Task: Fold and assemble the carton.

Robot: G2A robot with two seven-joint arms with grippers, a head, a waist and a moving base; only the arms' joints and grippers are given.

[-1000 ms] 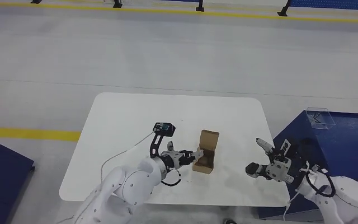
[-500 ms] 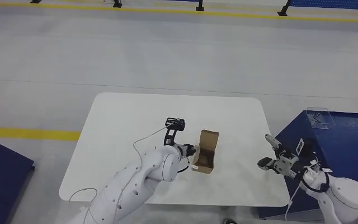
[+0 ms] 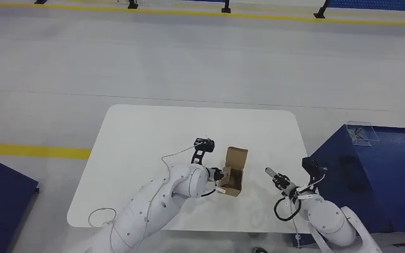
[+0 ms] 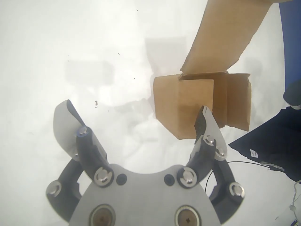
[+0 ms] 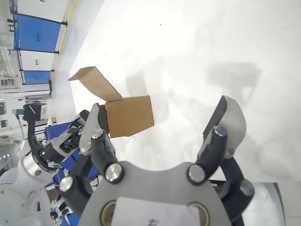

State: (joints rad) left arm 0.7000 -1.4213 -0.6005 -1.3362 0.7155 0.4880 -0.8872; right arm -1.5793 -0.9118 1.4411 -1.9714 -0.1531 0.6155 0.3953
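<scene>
Item: one brown carton, on the white table toward 5 o'clock of its centre, lid flap raised, side flaps loose. My left gripper: spread wide at the carton's 9 o'clock, one fingertip at the nearest of them, contact uncertain. My right gripper: spread, empty, at the carton's 3 o'clock, apart from it. Hazards, by my judgement: unbraced, the carton may slide or tip under a one-sided push; a flap caught off its crease may crumple; the lid may drop early.

One finger of the right gripper hid the open end of the carton; a fingertip of the left gripper perhaps touched it.
</scene>
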